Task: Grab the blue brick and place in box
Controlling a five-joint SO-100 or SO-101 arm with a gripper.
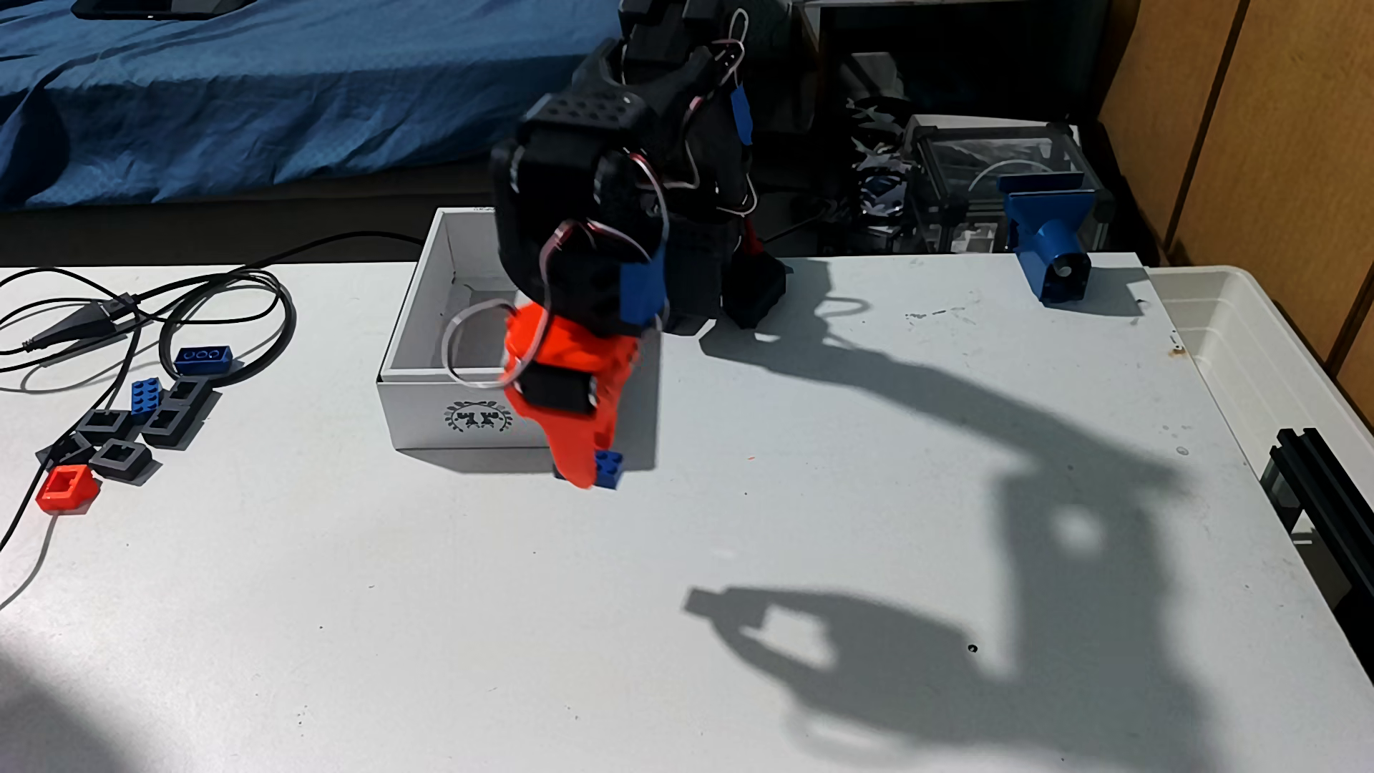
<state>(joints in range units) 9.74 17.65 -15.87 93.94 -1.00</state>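
In the fixed view the black arm reaches down over the white table, and its orange gripper [591, 476] hangs blurred in front of the front right corner of the box. The blue brick [611, 468] sits at the gripper's tip, with the fingers shut on it; only its right part shows past the orange finger. The brick looks lifted off the table, as the arm's shadow falls far to the lower right. The box [416, 357] is white cardboard with a dark wreath emblem on its front wall and stands at the back middle of the table; the arm hides its right side.
At the left lie a small square blue brick [146, 395], a darker blue brick [202, 360], several grey pieces [119, 455], a red piece [67, 490] and black cables [223, 297]. A blue clamp [1048, 245] stands back right. A translucent bin [1264, 334] borders the right edge.
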